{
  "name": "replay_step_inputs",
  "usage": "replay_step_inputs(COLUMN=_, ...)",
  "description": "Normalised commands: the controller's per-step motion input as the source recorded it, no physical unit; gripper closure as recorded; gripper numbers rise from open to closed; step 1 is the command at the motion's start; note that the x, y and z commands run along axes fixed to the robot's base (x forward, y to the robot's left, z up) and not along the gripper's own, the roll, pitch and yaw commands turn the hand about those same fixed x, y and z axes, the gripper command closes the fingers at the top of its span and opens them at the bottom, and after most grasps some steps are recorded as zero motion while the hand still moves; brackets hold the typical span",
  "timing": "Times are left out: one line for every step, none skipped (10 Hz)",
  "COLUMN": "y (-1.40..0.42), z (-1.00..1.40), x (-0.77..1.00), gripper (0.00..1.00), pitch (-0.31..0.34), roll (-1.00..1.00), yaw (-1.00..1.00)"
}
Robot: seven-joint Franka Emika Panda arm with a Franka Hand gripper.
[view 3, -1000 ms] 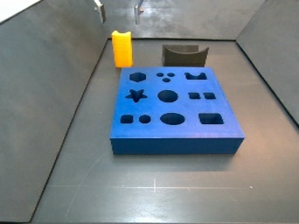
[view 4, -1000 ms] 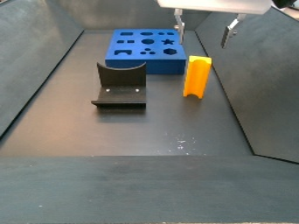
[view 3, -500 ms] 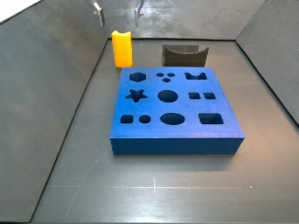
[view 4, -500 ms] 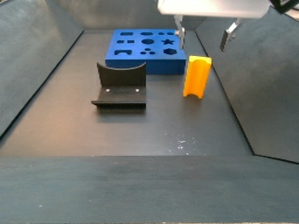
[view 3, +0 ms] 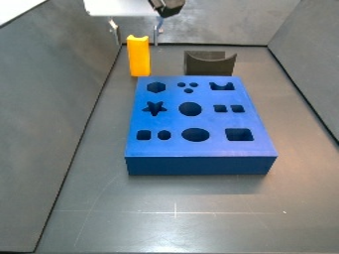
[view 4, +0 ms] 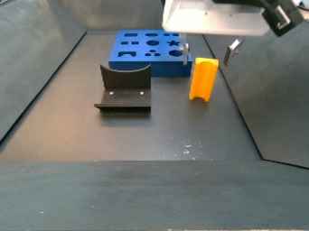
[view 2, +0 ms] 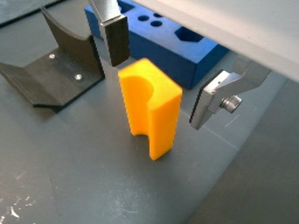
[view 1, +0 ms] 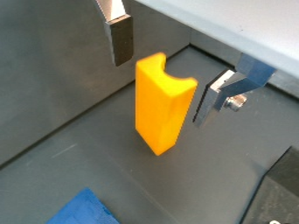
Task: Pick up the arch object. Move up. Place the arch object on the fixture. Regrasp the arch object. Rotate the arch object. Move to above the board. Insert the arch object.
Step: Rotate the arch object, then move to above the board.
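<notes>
The arch object (view 3: 138,56) is a yellow-orange block standing upright on the floor, its notch facing sideways, left of the fixture (view 3: 209,63) and behind the blue board (view 3: 199,124). My gripper (view 3: 137,33) hangs open just above it. In both wrist views the arch object (view 1: 163,101) (view 2: 152,109) stands between the two fingers (view 1: 121,39) (view 2: 208,101), with a gap on each side. From a side view the gripper (view 4: 209,52) sits over the arch object (view 4: 204,79), its fingertips at about the level of the block's top.
The dark fixture (view 4: 123,87) stands in front of the board (view 4: 151,50) in that view, left of the arch object. Grey walls slope up around the floor; one wall is close beside the arch object (view 3: 79,69).
The gripper has come down toward the arch object; the hand's body now shows in both side views. The arch object, board and fixture have not moved.
</notes>
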Motion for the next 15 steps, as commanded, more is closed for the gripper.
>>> replay_step_inputs(y=0.0, z=-0.57, x=0.02, gripper=0.0, pitch=-0.052, roll=-0.03, yaw=-0.01)
replay_step_inputs(y=0.0, z=-0.48, x=0.03, gripper=0.0, pitch=-0.051, roll=-0.04, yaw=0.0)
replay_step_inputs(y=0.0, z=-0.39, x=0.03, gripper=0.0, pitch=-0.049, roll=-0.04, yaw=0.0)
replay_step_inputs(y=0.0, z=-0.31, x=0.03, gripper=0.0, pitch=-0.049, roll=-0.04, yaw=0.01)
replay_step_inputs(y=0.0, z=-0.2, x=0.04, gripper=0.0, pitch=-0.043, roll=-0.05, yaw=0.01)
replay_step_inputs(y=0.0, z=0.0, x=0.0, gripper=1.0, pitch=0.0, roll=0.0, yaw=0.0)
replay_step_inputs(y=-0.08, z=1.0, x=-0.06, gripper=1.0, pitch=0.244, roll=0.12, yaw=0.0)
replay_step_inputs(y=-0.08, z=1.0, x=-0.06, gripper=1.0, pitch=0.239, roll=0.12, yaw=0.0)
replay_step_inputs(y=-0.08, z=1.0, x=-0.05, gripper=1.0, pitch=0.211, roll=0.13, yaw=0.01)
replay_step_inputs(y=-0.07, z=1.0, x=-0.04, gripper=1.0, pitch=0.154, roll=0.13, yaw=0.02)
replay_step_inputs(y=-0.07, z=1.0, x=-0.04, gripper=1.0, pitch=0.132, roll=0.13, yaw=0.02)
replay_step_inputs(y=-0.06, z=1.0, x=-0.04, gripper=1.0, pitch=0.09, roll=0.14, yaw=0.02)
replay_step_inputs(y=-0.06, z=1.0, x=-0.04, gripper=1.0, pitch=0.077, roll=0.15, yaw=0.03)
replay_step_inputs(y=-0.06, z=1.0, x=-0.03, gripper=1.0, pitch=0.061, roll=0.15, yaw=0.03)
replay_step_inputs(y=-0.06, z=1.0, x=-0.03, gripper=1.0, pitch=0.056, roll=0.16, yaw=0.03)
